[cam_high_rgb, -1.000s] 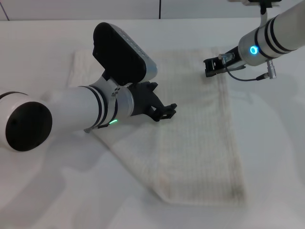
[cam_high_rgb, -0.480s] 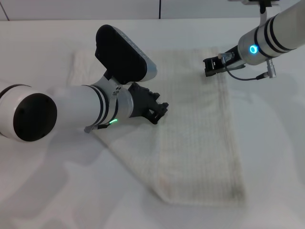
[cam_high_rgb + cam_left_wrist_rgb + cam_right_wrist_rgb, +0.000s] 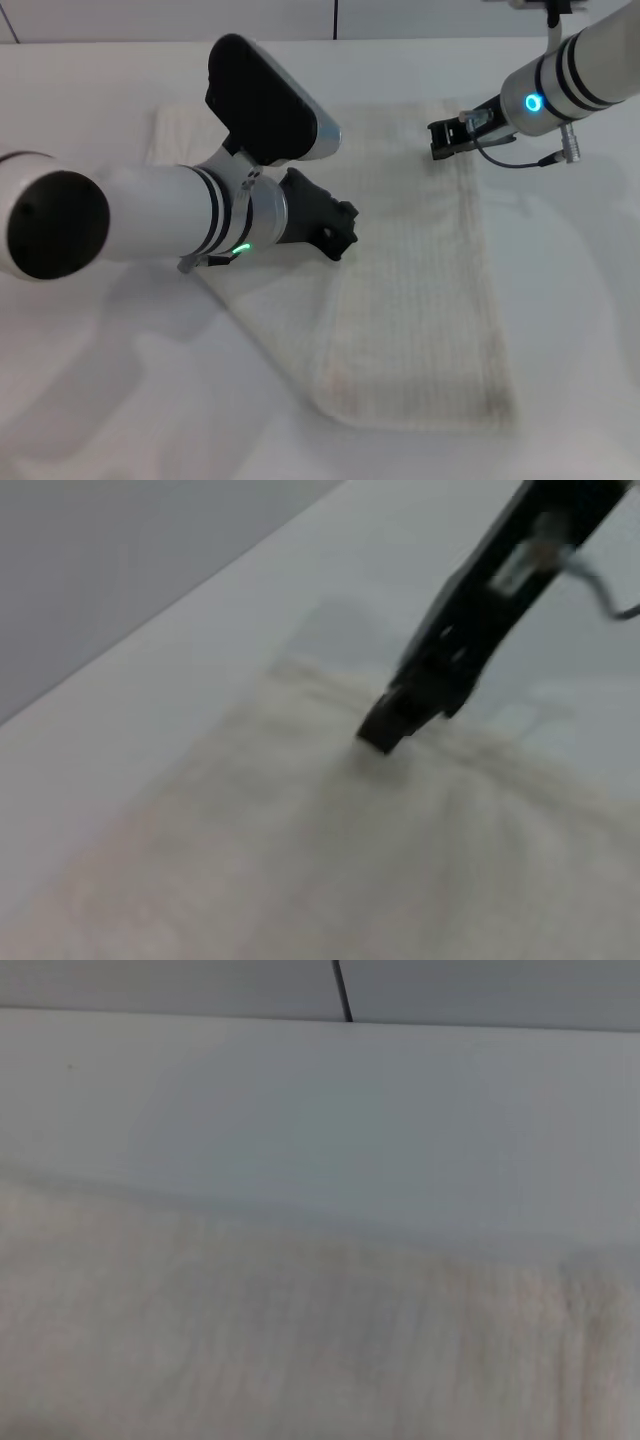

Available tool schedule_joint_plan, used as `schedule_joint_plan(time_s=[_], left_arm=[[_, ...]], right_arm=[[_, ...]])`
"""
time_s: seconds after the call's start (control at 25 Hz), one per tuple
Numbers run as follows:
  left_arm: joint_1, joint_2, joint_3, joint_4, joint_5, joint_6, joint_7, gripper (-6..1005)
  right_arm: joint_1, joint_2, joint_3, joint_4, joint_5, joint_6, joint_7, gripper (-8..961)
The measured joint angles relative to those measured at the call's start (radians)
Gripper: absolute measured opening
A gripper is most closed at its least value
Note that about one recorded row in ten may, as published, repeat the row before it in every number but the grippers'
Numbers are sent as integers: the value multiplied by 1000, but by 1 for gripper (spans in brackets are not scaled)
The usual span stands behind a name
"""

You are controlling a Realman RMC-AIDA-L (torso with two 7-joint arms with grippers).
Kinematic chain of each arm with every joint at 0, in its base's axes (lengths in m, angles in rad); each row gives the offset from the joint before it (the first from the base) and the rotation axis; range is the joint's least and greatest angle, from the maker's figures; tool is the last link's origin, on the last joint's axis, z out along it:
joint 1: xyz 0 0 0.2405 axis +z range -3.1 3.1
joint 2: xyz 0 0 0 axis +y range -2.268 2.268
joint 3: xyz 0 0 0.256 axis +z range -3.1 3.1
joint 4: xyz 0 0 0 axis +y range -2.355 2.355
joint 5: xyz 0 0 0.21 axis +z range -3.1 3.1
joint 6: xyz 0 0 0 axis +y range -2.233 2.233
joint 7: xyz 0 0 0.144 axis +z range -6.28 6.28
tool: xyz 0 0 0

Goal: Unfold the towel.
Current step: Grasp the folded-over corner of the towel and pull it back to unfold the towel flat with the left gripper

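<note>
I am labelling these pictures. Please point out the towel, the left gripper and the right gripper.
towel (image 3: 420, 290): head view, its flat middle.
left gripper (image 3: 343, 232): head view, its tip.
right gripper (image 3: 437, 141): head view, its tip on the towel's far edge.

White table (image 3: 90, 400) filling near and middle ground, soft grey shadows across its left side, pale grey wall (image 3: 150, 18) along the far edge, thin dark vertical seam (image 3: 334, 18) in the wall
</note>
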Motion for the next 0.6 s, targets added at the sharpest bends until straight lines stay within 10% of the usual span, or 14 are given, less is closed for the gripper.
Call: schedule_joint_plan(time_s=[0.6], left_arm=[[65, -3, -41, -460, 393, -565, -342, 6]], right_arm=[[3, 1, -8, 22, 0, 15, 0, -1]])
